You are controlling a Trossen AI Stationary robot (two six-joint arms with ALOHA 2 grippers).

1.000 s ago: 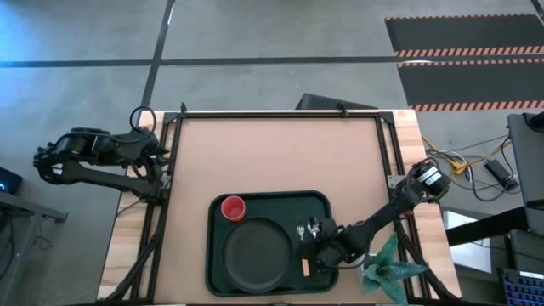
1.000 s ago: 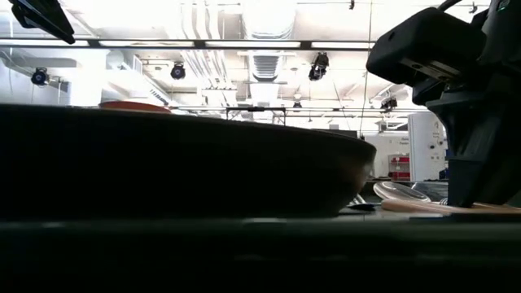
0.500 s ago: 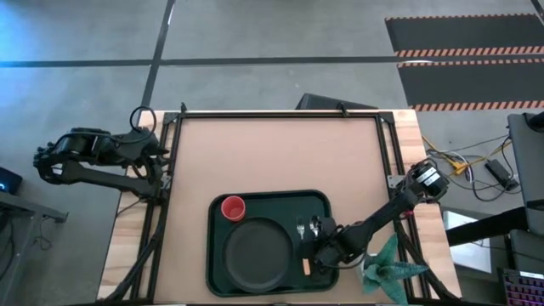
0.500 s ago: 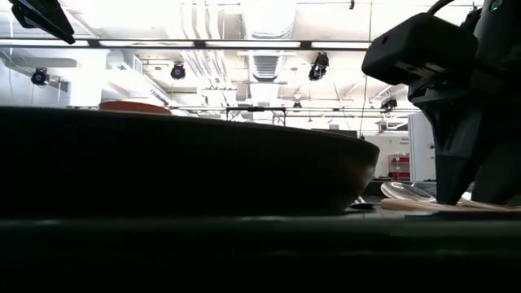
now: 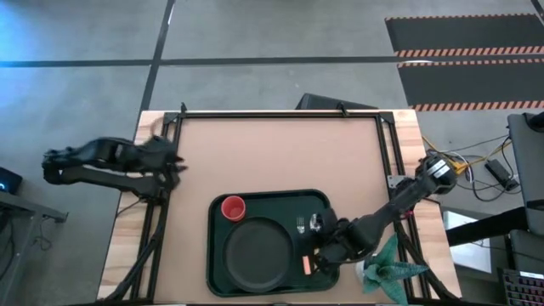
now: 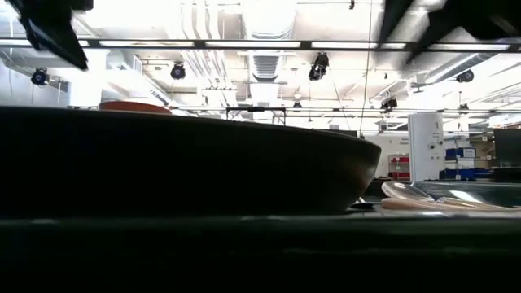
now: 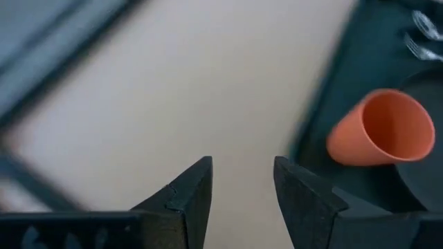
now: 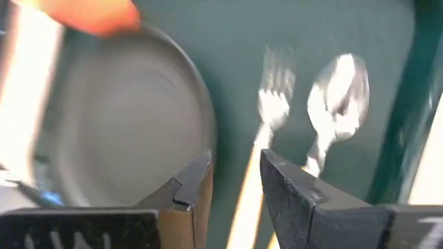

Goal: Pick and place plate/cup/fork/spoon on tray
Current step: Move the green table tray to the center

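Observation:
The dark green tray [image 5: 321,201] lies at the table's near middle. On it rest the dark plate [image 5: 257,253], the red cup [image 5: 233,207] upright at its far left corner, and the fork [image 8: 273,90] and spoon [image 8: 339,86] side by side right of the plate, bowl and tines toward the far edge, orange handles [image 5: 304,265] toward the near edge. My right gripper [image 8: 235,173] hangs open above the handles, touching nothing. My left gripper [image 7: 242,180] is open over the table's left part, with the cup [image 7: 381,128] ahead of it.
A green star-shaped thing [image 5: 387,268] lies by the table's near right corner, beside my right arm. Bare tabletop [image 5: 272,153] stretches from the tray to the far edge. A black frame [image 5: 280,113] runs along the table's far and side edges.
My right gripper has opened over the orange handles and risen clear of the tray, up to the top of the low view; the cutlery stays lying on the tray. My left gripper has moved in from over the table's left edge toward the tray and sunk a little, still open.

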